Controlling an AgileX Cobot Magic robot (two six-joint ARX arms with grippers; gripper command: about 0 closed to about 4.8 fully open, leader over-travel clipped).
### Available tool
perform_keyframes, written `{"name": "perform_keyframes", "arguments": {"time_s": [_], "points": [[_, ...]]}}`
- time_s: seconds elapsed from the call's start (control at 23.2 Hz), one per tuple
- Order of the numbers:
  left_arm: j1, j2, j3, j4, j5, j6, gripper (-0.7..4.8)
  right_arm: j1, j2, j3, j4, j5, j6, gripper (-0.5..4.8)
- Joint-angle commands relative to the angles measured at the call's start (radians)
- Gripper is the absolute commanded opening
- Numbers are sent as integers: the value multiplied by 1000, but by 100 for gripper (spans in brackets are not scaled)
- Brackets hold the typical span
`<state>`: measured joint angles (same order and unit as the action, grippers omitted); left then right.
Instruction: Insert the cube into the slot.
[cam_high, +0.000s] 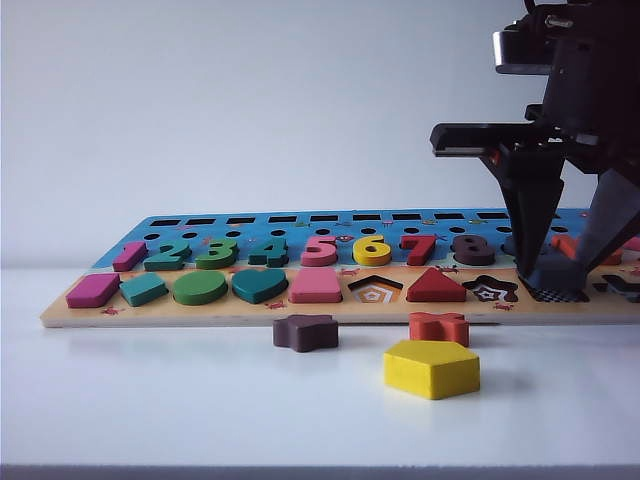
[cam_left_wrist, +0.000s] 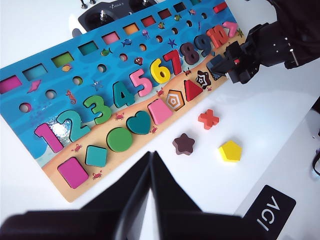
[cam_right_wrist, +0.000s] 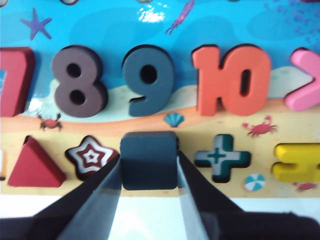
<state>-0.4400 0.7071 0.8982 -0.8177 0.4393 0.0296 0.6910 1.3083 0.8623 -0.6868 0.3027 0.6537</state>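
Right wrist view has me looking straight down my right gripper, and it's pinching the cube by its two side faces, jaws about half spread around that dark navy block. The cube hangs over the puzzle board, between the star recess and the teal plus recess, just below the grey 9.

From the exterior view, the right gripper is down low at about 3 o'clock from the red triangle, with the cube just above the slot; I can make out a strip of checkerboard floor under it. Whether the block is touching the rim yet, I can't tell.

So I'd call this the insertion step: block carried, roughly over the hole, not seated. Next I'd need to square its edges to the recess, ease straight down until it drops flush, then spread the jaws.

My left gripper is parked well away on the near side of the board, fingers pressed together, holding nothing. The yellow pentagon sits loose on the table.
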Motion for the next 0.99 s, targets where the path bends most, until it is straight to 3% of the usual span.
{"name": "perform_keyframes", "arguments": {"time_s": [0.04, 0.99], "points": [[2, 0, 3, 20, 6, 5, 10, -4, 2, 2, 11, 4, -8, 4], [1, 0, -3, 36, 6, 4, 10, -4, 4, -6, 6, -13, -11, -1]]}}
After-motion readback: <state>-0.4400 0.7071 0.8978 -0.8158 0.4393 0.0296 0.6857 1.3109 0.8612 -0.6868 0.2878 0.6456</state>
